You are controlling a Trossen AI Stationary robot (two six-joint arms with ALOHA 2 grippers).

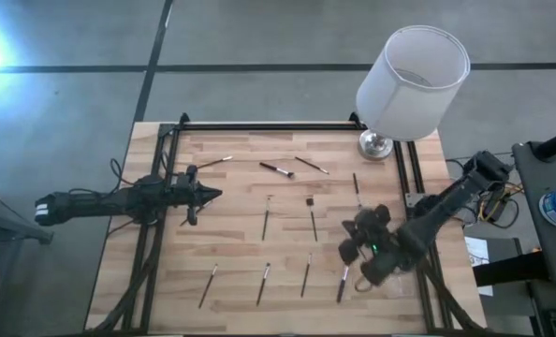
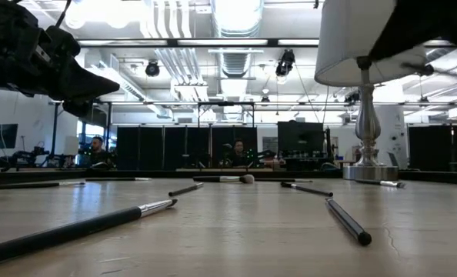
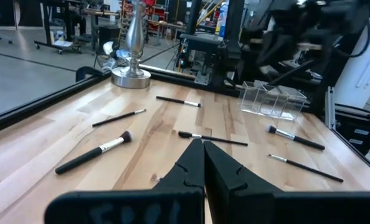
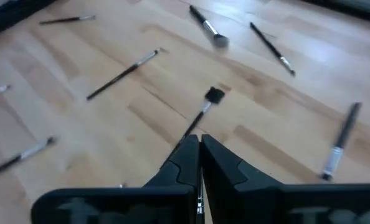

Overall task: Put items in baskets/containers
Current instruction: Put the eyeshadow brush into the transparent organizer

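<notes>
**Desk:** How far along are you?

**Me:** Barely started, by my reading. The brushes lie scattered across the wooden table point(image 1: 231, 225): a fluffy-headed one point(image 1: 277, 169) and a thin one point(image 1: 312, 166) toward the far edge, a pair mid-table point(image 1: 266, 222), and a row of four along the near edge point(image 1: 208, 285). I count about ten, all loose on the wood.

**Desk:** And the container?

**Me:** The clear tray point(image 3: 272, 99) sits at the right side of the table, close under my right arm. From the left wrist camera it looks empty, though it is see-through and hard to read.

**Desk:** Grippers?

**Me:** The left gripper point(image 1: 214, 195) hovers over the left side, fingers pressed together, holding nothing. The right gripper point(image 1: 345, 251) is well above the near-right area, not far to the side of one near-edge brush point(image 1: 342, 282). Its fingers are also pressed together, and the flat-headed brush point(image 4: 210, 99) in front of it lies free on the wood.

**Desk:** So what's left?

**Me:** Everything, I judge. Every brush I can see needs picking and dropping into the tray. The lamp point(image 1: 411, 82) at the far right corner isn't part of it.
</notes>
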